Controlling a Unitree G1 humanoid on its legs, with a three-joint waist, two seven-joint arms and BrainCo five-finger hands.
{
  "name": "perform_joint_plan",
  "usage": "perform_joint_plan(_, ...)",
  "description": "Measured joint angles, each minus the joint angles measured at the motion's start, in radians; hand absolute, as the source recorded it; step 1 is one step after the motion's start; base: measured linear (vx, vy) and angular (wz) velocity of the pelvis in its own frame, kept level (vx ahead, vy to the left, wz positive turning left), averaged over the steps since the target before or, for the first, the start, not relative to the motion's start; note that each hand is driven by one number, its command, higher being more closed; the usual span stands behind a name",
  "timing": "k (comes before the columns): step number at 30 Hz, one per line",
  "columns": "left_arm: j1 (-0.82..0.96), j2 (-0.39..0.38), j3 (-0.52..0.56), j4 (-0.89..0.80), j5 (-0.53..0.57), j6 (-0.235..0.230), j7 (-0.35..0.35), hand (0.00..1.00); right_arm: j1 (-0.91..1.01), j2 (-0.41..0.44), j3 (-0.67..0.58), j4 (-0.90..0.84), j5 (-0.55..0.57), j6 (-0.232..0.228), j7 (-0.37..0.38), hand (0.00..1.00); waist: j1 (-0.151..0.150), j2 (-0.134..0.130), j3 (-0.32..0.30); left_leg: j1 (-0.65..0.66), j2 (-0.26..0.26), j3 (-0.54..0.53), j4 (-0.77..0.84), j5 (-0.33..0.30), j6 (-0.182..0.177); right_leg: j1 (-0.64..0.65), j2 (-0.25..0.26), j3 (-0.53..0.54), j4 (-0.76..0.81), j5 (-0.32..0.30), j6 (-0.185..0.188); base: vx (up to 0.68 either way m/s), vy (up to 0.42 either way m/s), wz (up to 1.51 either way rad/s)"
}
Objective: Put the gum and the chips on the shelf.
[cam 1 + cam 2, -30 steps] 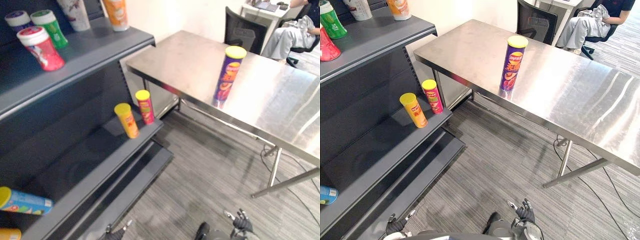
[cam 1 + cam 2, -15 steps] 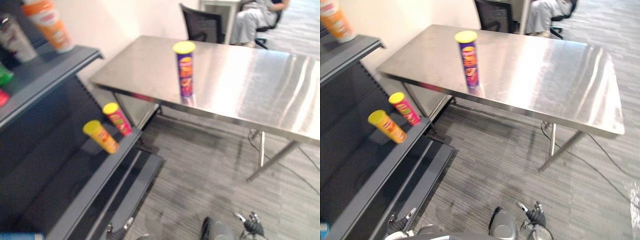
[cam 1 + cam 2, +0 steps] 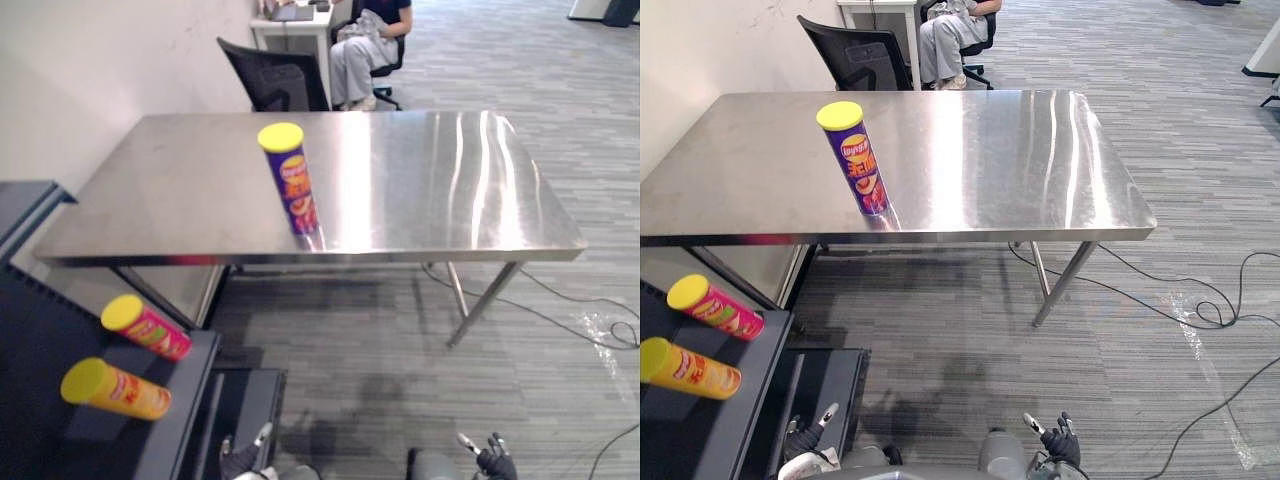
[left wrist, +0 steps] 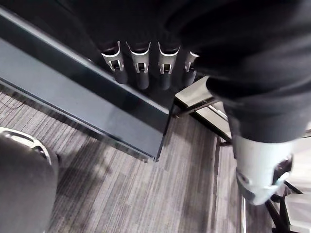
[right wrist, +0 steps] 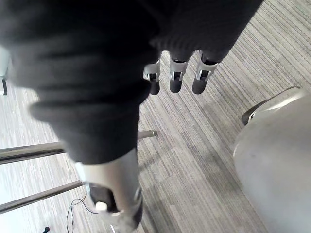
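Steel table (image 3: 420,190) takes up most of the middle of the frame in the head views, running left to right. The dark shelf (image 3: 710,430) sits down in the lower left corner.

Chips can (image 3: 290,180) is the purple one with the yellow lid. It's standing upright on the table, left of centre and close to the near edge, so its long axis is straight up and down. I'd go at it from the side with a wrap around the body, not from the top.

Two smaller cans are already on the shelf, a red can (image 3: 147,329) and an orange can (image 3: 115,388), both standing upright with their yellow lids on top.

Now the bit that matters. Both hands hang at the bottom edge, left hand (image 3: 240,460) at lower left of centre and right hand (image 3: 493,462) at lower right. The wrist views show the fingers on both straight and relaxed with nothing in them.

The can is up-frame from both hands and well apart from them, but sideways it lines up almost over the left hand, while the right one is way off to the other side. The shelf is on the left too. So my guess is the left hand is the natural one for the pick and the drop-off, once the robot gets closer to the table.
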Motion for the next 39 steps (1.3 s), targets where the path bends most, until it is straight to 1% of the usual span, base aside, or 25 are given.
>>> perform_joint_plan(3, -0.002, 0.001, -0.02, 0.038, 0.0, -0.001, 0.002, 0.0, -0.013, -0.002, -0.025, 0.055, 0.0, -0.024, -0.004, 0.0, 0.001, 0.016, -0.022, 0.033, -0.013, -0.002, -0.028, 0.003, 0.004, 0.051, -0.003, -0.006, -0.078, 0.038, 0.006, 0.19, 0.092, -0.19)
perform_joint_plan(5, -0.003, 0.002, -0.03, 0.047, 0.0, -0.001, 0.002, 0.0, -0.025, -0.002, -0.036, 0.086, 0.001, -0.031, -0.015, 0.0, 0.001, 0.017, -0.027, 0.049, -0.015, -0.002, -0.042, 0.003, 0.005, 0.071, -0.002, -0.012, -0.109, 0.056, 0.004, 0.1, 0.053, -0.17)
perform_joint_plan(8, -0.003, 0.011, -0.038, 0.061, 0.001, -0.002, 0.001, 0.0, -0.031, -0.002, -0.058, 0.133, 0.0, -0.044, -0.051, 0.0, 0.001, 0.016, -0.038, 0.058, -0.016, -0.011, -0.066, 0.005, 0.008, 0.09, 0.004, -0.038, -0.171, 0.101, -0.007, 0.04, 0.025, -0.17)
perform_joint_plan(10, -0.005, 0.018, -0.039, 0.069, 0.001, -0.003, 0.0, 0.0, -0.03, -0.001, -0.091, 0.181, -0.001, -0.05, -0.091, 0.0, 0.001, 0.006, -0.044, 0.057, -0.02, -0.023, -0.075, 0.005, 0.008, 0.098, 0.004, -0.048, -0.21, 0.128, -0.008, -0.02, 0.021, -0.08)
perform_joint_plan(13, -0.005, 0.025, -0.034, 0.069, 0.001, -0.003, -0.002, 0.0, -0.026, 0.001, -0.127, 0.213, 0.0, -0.049, -0.131, 0.0, 0.002, -0.008, -0.05, 0.058, -0.025, -0.024, -0.086, 0.005, 0.008, 0.107, 0.001, -0.066, -0.241, 0.14, -0.006, -0.06, 0.009, -0.07)
perform_joint_plan(16, -0.001, 0.029, -0.011, 0.067, 0.003, -0.003, -0.004, 0.0, -0.031, -0.006, -0.224, 0.202, 0.015, -0.05, -0.177, 0.0, 0.003, -0.019, -0.053, 0.061, -0.023, -0.023, -0.097, 0.007, 0.01, 0.105, 0.002, -0.071, -0.26, 0.15, -0.005, -0.14, -0.01, -0.08)
perform_joint_plan(17, 0.004, 0.029, 0.009, 0.062, 0.004, -0.003, -0.005, 0.0, -0.031, -0.013, -0.278, 0.163, 0.027, -0.048, -0.194, 0.0, 0.006, -0.029, -0.049, 0.064, -0.022, -0.022, -0.104, 0.009, 0.014, 0.104, 0.002, -0.073, -0.266, 0.145, -0.011, -0.12, -0.02, -0.1)
perform_joint_plan(18, 0.021, 0.029, 0.03, 0.04, 0.01, -0.003, -0.009, 0.0, -0.028, -0.028, -0.326, 0.095, 0.058, -0.047, -0.203, 0.0, 0.006, -0.032, -0.048, 0.066, -0.02, -0.017, -0.107, 0.008, 0.011, 0.106, -0.001, -0.09, -0.271, 0.148, -0.017, -0.12, -0.015, -0.14)
perform_joint_plan(19, 0.031, 0.029, 0.04, 0.026, 0.02, -0.003, -0.011, 0.0, -0.028, -0.038, -0.351, 0.055, 0.071, -0.048, -0.208, 0.0, 0.007, -0.032, -0.048, 0.069, -0.019, -0.014, -0.11, 0.004, 0.006, 0.105, -0.002, -0.098, -0.272, 0.153, -0.024, -0.09, -0.005, -0.21)
perform_joint_plan(21, 0.065, 0.03, 0.055, -0.01, 0.039, -0.003, -0.013, 0.0, -0.029, -0.091, -0.431, -0.116, 0.101, -0.049, -0.237, 0.0, 0.007, -0.032, -0.048, 0.073, -0.019, -0.009, -0.122, 0.002, 0.008, 0.106, -0.008, -0.114, -0.273, 0.156, -0.031, -0.07, -0.001, -0.15)
perform_joint_plan(22, 0.071, 0.03, 0.055, -0.019, 0.039, -0.004, -0.013, 0.0, -0.029, -0.102, -0.449, -0.163, 0.103, -0.05, -0.242, 0.0, 0.007, -0.033, -0.048, 0.072, -0.019, -0.01, -0.123, 0.002, 0.008, 0.106, -0.008, -0.117, -0.273, 0.156, -0.031, -0.04, -0.006, -0.01)
perform_joint_plan(23, 0.084, 0.03, 0.054, -0.035, 0.039, -0.003, -0.013, 0.0, -0.029, -0.124, -0.474, -0.26, 0.121, -0.051, -0.251, 0.0, 0.007, -0.037, -0.051, 0.073, -0.02, -0.016, -0.134, 0.003, 0.007, 0.104, -0.01, -0.124, -0.274, 0.156, -0.032, 0.01, -0.01, 0.07)
perform_joint_plan(24, 0.096, 0.033, 0.053, -0.049, 0.039, -0.002, -0.013, 0.0, -0.029, -0.14, -0.486, -0.364, 0.122, -0.052, -0.266, 0.0, 0.006, -0.041, -0.056, 0.07, -0.022, -0.022, -0.139, 0.003, 0.006, 0.103, -0.011, -0.136, -0.274, 0.156, -0.033, 0.02, -0.009, 0.08)
perform_joint_plan(25, 0.101, 0.035, 0.052, -0.056, 0.04, -0.002, -0.014, 0.0, -0.029, -0.148, -0.486, -0.416, 0.121, -0.054, -0.273, 0.0, 0.006, -0.044, -0.058, 0.069, -0.022, -0.024, -0.138, 0.003, 0.006, 0.103, -0.011, -0.144, -0.273, 0.156, -0.033, 0.04, -0.004, 0.09)
perform_joint_plan(27, 0.127, 0.041, 0.043, -0.075, 0.046, 0.001, -0.016, 0.0, -0.034, -0.164, -0.483, -0.634, 0.104, -0.056, -0.287, 0.0, 0.008, -0.05, -0.088, 0.053, -0.017, -0.029, -0.138, 0.003, 0.006, 0.091, -0.007, -0.158, -0.271, 0.156, -0.033, 0.07, -0.004, 0.08)
perform_joint_plan(28, 0.129, 0.042, 0.043, -0.076, 0.052, 0.001, -0.017, 0.0, -0.042, -0.167, -0.481, -0.683, 0.091, -0.054, -0.288, 0.0, 0.009, -0.05, -0.09, 0.056, -0.016, -0.032, -0.137, 0.004, 0.005, 0.091, -0.006, -0.162, -0.271, 0.156, -0.032, 0.15, -0.008, 0.07)
perform_joint_plan(29, 0.134, 0.048, 0.04, -0.084, 0.072, 0.008, -0.02, 0.0, -0.062, -0.177, -0.464, -0.777, 0.069, -0.052, -0.279, 0.0, 0.01, -0.052, -0.094, 0.055, -0.014, -0.039, -0.136, 0.008, 0.002, 0.091, -0.004, -0.166, -0.269, 0.157, -0.03, 0.14, -0.001, 0.03)
perform_joint_plan(30, 0.136, 0.052, 0.034, -0.086, 0.08, 0.008, -0.022, 0.0, -0.073, -0.184, -0.451, -0.816, 0.051, -0.048, -0.275, 0.0, 0.01, -0.052, -0.094, 0.055, -0.014, -0.039, -0.135, 0.009, 0.003, 0.091, -0.003, -0.166, -0.269, 0.161, -0.025, 0.17, 0.005, 0.0)
perform_joint_plan(31, 0.136, 0.057, 0.025, -0.087, 0.104, 0.009, -0.022, 0.0, -0.095, -0.201, -0.408, -0.905, -0.012, -0.023, -0.248, 0.0, 0.008, -0.045, -0.103, 0.055, -0.015, -0.045, -0.134, 0.013, 0.004, 0.092, -0.001, -0.167, -0.27, 0.168, -0.015, 0.13, 0.008, -0.03)
perform_joint_plan(32, 0.136, 0.06, 0.025, -0.089, 0.111, 0.009, -0.023, 0.0, -0.104, -0.208, -0.384, -0.937, -0.034, -0.011, -0.23, 0.0, 0.009, -0.047, -0.103, 0.055, -0.015, -0.05, -0.136, 0.013, 0.004, 0.092, 0.001, -0.168, -0.271, 0.168, -0.015, 0.12, 0.009, -0.03)
perform_joint_plan(34, 0.136, 0.07, 0.024, -0.09, 0.118, 0.009, -0.023, 0.0, -0.147, -0.239, -0.295, -0.997, -0.08, 0.02, -0.131, 0.0, 0.009, -0.057, -0.103, 0.055, -0.016, -0.061, -0.137, 0.013, 0.004, 0.092, 0.002, -0.171, -0.274, 0.168, -0.015, 0.09, 0.01, -0.02)
perform_joint_plan(35, 0.135, 0.071, 0.023, -0.09, 0.118, 0.009, -0.023, 0.0, -0.156, -0.245, -0.275, -1.008, -0.081, 0.03, -0.108, 0.0, 0.009, -0.058, -0.104, 0.054, -0.018, -0.068, -0.137, 0.013, 0.004, 0.092, 0.001, -0.171, -0.274, 0.168, -0.015, 0.07, 0.013, 0.02)
perform_joint_plan(36, 0.134, 0.072, 0.023, -0.09, 0.118, 0.009, -0.023, 0.0, -0.172, -0.253, -0.239, -1.026, -0.083, 0.038, -0.061, 0.0, 0.009, -0.059, -0.104, 0.052, -0.022, -0.085, -0.137, 0.013, 0.004, 0.092, -0.001, -0.174, -0.274, 0.168, -0.015, 0.04, 0.018, 0.05)
perform_joint_plan(37, 0.133, 0.072, 0.023, -0.09, 0.118, 0.009, -0.023, 0.0, -0.179, -0.257, -0.22, -1.035, -0.085, 0.044, -0.041, 0.0, 0.009, -0.06, -0.103, 0.05, -0.024, -0.088, -0.136, 0.013, 0.005, 0.093, -0.003, -0.176, -0.274, 0.168, -0.015, 0.05, 0.03, 0.17)
perform_joint_plan(39, 0.125, 0.072, 0.024, -0.09, 0.118, 0.008, -0.023, 0.0, -0.199, -0.281, -0.158, -1.065, -0.094, 0.067, 0.035, 0.0, 0.009, -0.062, -0.101, 0.033, -0.033, -0.125, -0.133, 0.013, 0.005, 0.093, -0.011, -0.201, -0.274, 0.168, -0.015, 0.03, 0.033, 0.27)
